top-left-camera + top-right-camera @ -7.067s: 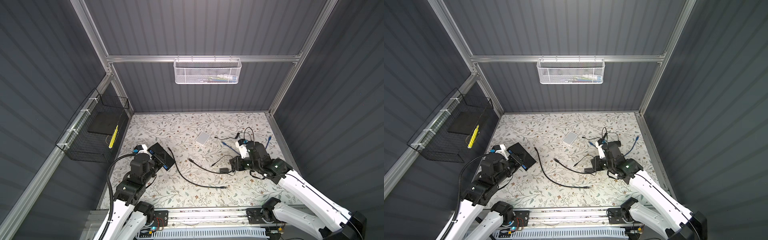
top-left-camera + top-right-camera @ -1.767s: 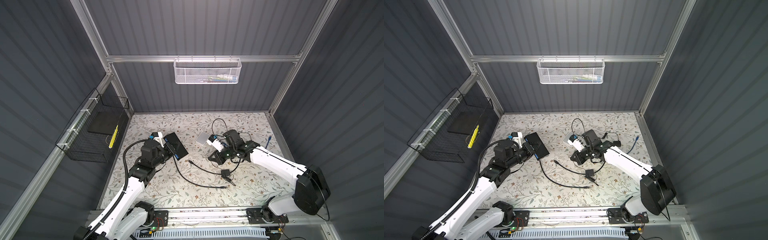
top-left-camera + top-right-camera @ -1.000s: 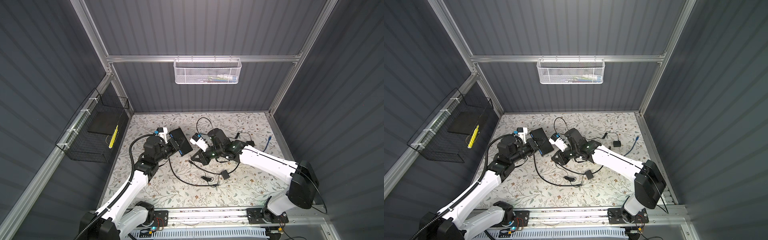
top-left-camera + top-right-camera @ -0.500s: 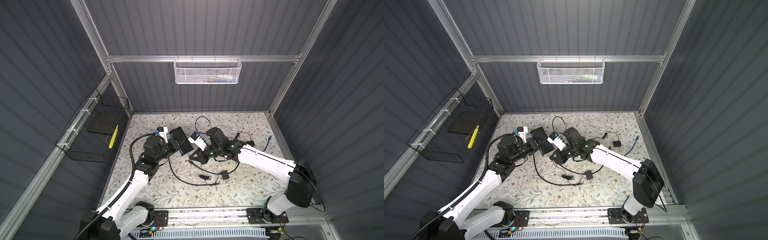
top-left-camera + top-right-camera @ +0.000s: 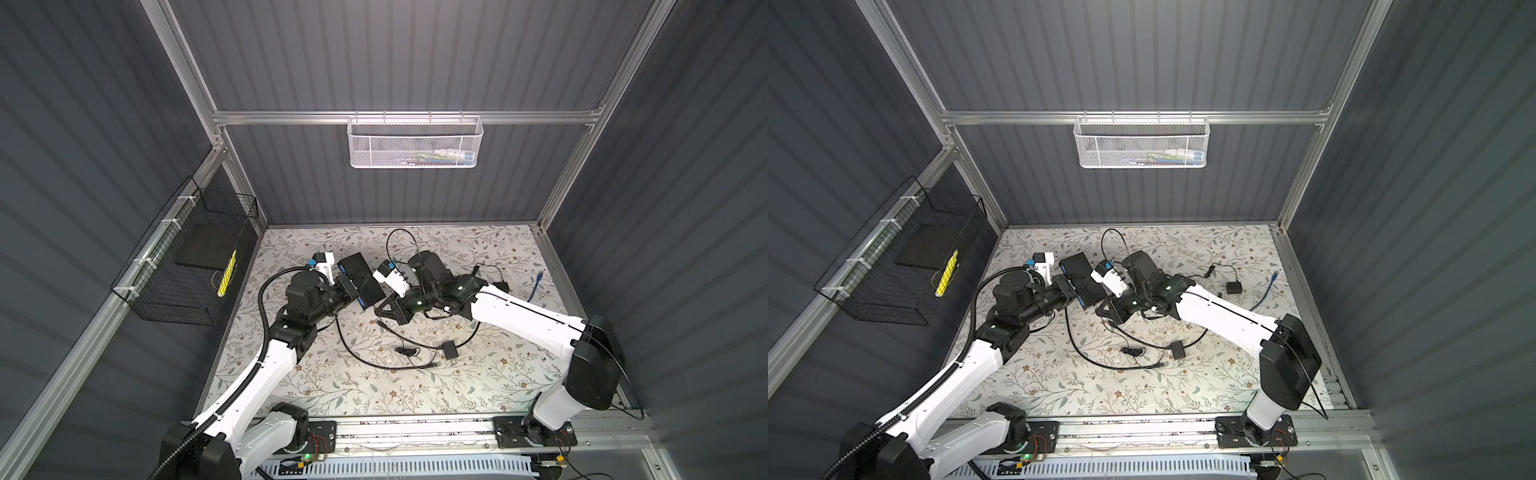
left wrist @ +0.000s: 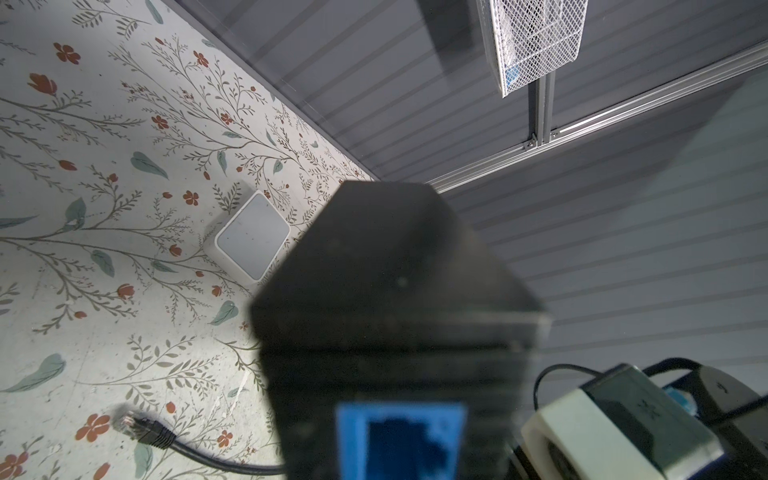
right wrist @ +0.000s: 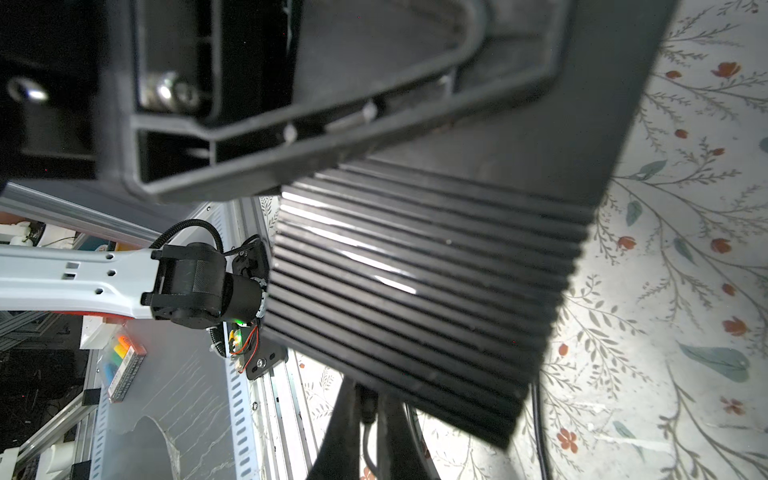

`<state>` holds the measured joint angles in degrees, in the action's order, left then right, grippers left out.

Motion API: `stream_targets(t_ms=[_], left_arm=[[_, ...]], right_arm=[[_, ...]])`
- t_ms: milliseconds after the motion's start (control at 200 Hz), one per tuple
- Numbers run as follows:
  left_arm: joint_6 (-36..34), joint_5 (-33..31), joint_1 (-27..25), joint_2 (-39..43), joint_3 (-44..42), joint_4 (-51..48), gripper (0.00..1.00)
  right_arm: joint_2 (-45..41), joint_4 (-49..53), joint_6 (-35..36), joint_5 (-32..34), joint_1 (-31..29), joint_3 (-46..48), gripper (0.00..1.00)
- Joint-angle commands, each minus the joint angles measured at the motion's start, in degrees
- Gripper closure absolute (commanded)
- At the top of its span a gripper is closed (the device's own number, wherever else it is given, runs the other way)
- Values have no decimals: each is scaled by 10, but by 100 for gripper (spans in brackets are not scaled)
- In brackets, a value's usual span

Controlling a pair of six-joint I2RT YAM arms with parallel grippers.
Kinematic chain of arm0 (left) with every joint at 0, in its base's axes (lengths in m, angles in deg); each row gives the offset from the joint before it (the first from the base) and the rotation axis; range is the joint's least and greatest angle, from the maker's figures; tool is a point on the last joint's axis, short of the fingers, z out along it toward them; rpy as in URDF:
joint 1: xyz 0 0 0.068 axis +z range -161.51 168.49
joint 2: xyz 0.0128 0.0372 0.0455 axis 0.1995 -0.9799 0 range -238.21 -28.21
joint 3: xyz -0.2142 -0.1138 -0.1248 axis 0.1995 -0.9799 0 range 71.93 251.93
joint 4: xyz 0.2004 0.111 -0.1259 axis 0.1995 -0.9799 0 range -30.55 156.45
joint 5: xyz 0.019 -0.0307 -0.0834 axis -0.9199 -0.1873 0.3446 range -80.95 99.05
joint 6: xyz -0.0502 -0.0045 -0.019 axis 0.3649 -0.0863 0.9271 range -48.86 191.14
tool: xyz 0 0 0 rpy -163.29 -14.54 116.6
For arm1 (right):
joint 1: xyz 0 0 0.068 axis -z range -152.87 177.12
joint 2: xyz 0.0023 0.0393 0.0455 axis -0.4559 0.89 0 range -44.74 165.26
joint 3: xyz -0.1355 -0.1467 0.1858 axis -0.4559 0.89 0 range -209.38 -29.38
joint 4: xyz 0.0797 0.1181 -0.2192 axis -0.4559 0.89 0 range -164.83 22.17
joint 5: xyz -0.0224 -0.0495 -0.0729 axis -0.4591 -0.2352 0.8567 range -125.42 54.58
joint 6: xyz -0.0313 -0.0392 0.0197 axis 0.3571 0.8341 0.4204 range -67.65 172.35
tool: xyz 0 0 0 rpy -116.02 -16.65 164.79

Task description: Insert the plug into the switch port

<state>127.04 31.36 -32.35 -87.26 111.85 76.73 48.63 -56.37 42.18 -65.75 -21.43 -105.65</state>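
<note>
The black ribbed switch (image 5: 360,279) hangs tilted above the floral table, my left gripper (image 5: 345,287) shut on its near end. In the left wrist view its body (image 6: 395,270) fills the middle, and a blue port (image 6: 401,440) faces the camera, blurred. From the right, my right gripper (image 5: 385,309) is shut on a black plug (image 7: 368,405) with its cable trailing back. That plug sits right at the switch's lower edge (image 7: 415,291), with its tip hidden behind that edge. Both top views show the two grippers almost meeting, the right gripper (image 5: 1111,309) just below the switch (image 5: 1081,277).
A loose black cable (image 5: 374,357) with a clear plug (image 6: 133,424) lies on the table, beside black adapters (image 5: 451,349) (image 5: 500,286) and a blue cable (image 5: 538,282). A small white box (image 6: 252,235) sits further back. A wire basket (image 5: 187,266) hangs on the left wall.
My right gripper has crept a little further left with the plug, up to the switch's edge. The left arm and switch have moved to the right.
</note>
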Motion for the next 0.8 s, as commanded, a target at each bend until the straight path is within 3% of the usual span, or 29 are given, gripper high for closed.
stream_targets(t_ms=[0, 795], left_arm=[[-10, 17, 0, 9, 9, 10, 100], [-24, 19, 0, 20, 6, -8, 100]], right_arm=[[7, 0, -10, 10, -3, -23, 100], [-10, -7, -29, 11, 13, -8, 100]])
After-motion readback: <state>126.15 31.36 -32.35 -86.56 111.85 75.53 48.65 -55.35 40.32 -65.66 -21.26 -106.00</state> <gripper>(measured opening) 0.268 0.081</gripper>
